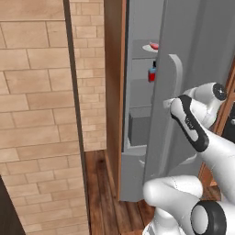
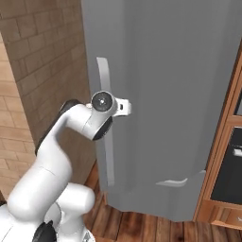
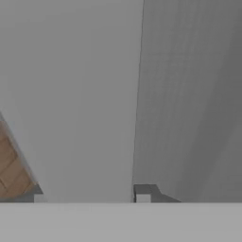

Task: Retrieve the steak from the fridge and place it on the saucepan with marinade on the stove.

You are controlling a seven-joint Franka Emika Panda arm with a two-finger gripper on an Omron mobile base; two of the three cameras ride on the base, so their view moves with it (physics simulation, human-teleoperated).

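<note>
One fridge [image 1: 183, 69] fills the centre and right of the left base view, its grey door swung partly open, showing grey shelves down the middle of the frame. On an upper shelf, near the top centre, the steak [image 1: 154, 46] lies on a white plate [image 1: 149, 47]; below it stands a red bottle [image 1: 152, 75] with a dark cap. The pincer [image 3: 90, 194] sits at the long pale handle [image 2: 106, 118], its two dark tips either side of the pale bar in the hand view, half open around it; whether they press it I cannot tell.
</note>
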